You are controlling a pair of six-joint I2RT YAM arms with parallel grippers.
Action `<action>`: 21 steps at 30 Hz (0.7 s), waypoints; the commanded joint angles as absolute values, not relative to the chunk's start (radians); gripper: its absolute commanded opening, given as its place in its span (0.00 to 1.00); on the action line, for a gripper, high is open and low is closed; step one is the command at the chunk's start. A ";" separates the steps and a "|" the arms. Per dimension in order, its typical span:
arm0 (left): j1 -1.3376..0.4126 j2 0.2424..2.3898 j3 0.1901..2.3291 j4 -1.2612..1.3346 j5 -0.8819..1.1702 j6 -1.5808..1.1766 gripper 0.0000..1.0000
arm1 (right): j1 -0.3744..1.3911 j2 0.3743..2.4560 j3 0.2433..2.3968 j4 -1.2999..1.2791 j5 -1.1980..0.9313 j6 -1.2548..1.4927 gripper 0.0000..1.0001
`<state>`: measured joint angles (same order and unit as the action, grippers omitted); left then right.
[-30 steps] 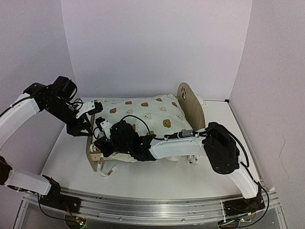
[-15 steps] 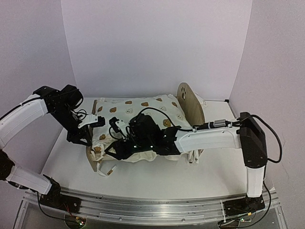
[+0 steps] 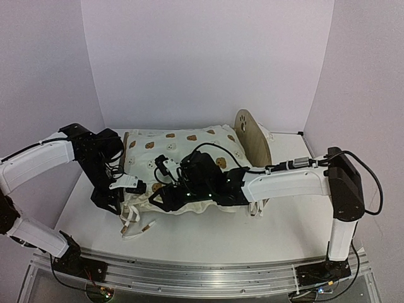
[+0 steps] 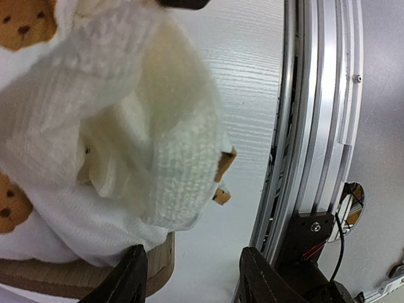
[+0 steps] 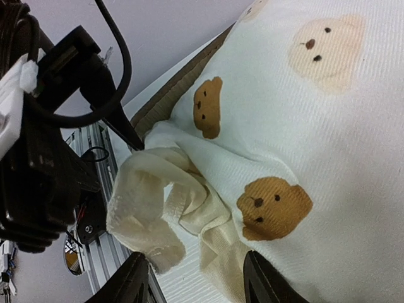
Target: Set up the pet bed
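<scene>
The pet bed shows its rounded wooden headboard (image 3: 251, 136) at the right. Cream bear-print bedding (image 3: 189, 145) covers the rest and drapes over the footboard end at the left. My left gripper (image 3: 120, 192) is open at that near-left corner. In the left wrist view, its jaws (image 4: 197, 278) frame bare table. The left finger (image 4: 129, 281) sits by the wooden footboard (image 4: 76, 274) under the hanging ruffle (image 4: 158, 145). My right gripper (image 3: 158, 201) hovers open over the bedding's near edge. In the right wrist view, the loose ruffle (image 5: 158, 208) lies ahead of its jaws (image 5: 199, 281), ungripped.
White tie straps (image 3: 136, 227) trail from the bedding onto the table (image 3: 208, 237) in front of the bed. The aluminium rail (image 3: 202, 273) runs along the near edge, close to my left gripper (image 4: 322, 126). White walls enclose the back and both sides.
My left arm swung down toward the near corner of the footboard. My right gripper opened and drew back rightward. The bedding's corner now hangs over the footboard.
</scene>
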<state>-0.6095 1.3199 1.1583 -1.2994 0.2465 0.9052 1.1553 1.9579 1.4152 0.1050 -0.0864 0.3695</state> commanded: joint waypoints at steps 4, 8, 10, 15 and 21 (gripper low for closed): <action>-0.634 1.283 1.075 -1.152 0.087 1.024 0.58 | 1.154 1.933 1.415 0.143 -0.101 0.382 0.51; -0.634 1.277 1.067 -1.088 0.058 1.033 0.59 | 1.154 1.943 1.414 0.150 -0.116 0.397 0.47; -0.634 1.275 1.050 -1.058 0.035 1.028 0.59 | 1.156 1.959 1.414 0.154 -0.141 0.406 0.46; -0.634 1.254 1.035 -0.945 0.009 0.999 0.59 | 1.195 1.993 1.343 0.270 -0.174 0.390 0.45; -0.634 1.262 1.075 -0.898 0.048 0.924 0.43 | 1.213 2.032 1.360 0.298 -0.144 0.384 0.46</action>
